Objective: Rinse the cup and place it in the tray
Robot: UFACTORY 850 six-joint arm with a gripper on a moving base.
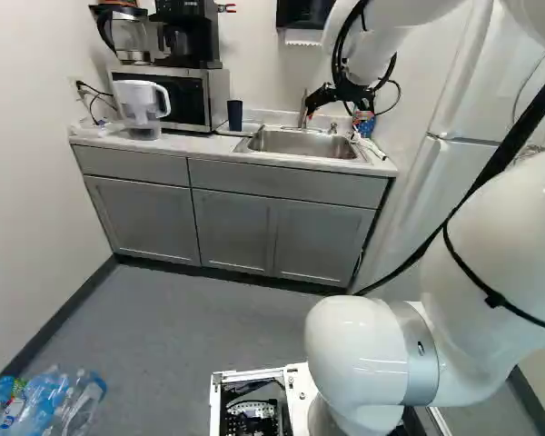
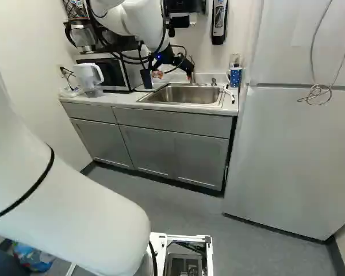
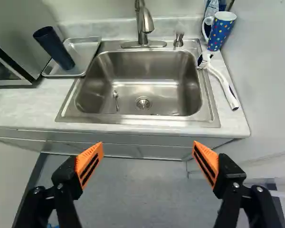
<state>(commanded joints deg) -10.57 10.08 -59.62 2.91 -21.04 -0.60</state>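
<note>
1. The end effector (image 2: 173, 73) is spread wide open, with nothing gripped.
2. Ahead of it, the sink (image 3: 147, 83) is set into the worktop (image 3: 19, 104).
3. Beside the sink, the dark cup (image 3: 54, 47) is stood in the tray (image 3: 89, 42).
4. Across the sink from these, a brush (image 3: 223, 86) and a spotted mug (image 3: 221, 31) are seen.
5. Behind the sink, the faucet (image 3: 144, 23) is mounted.
</note>
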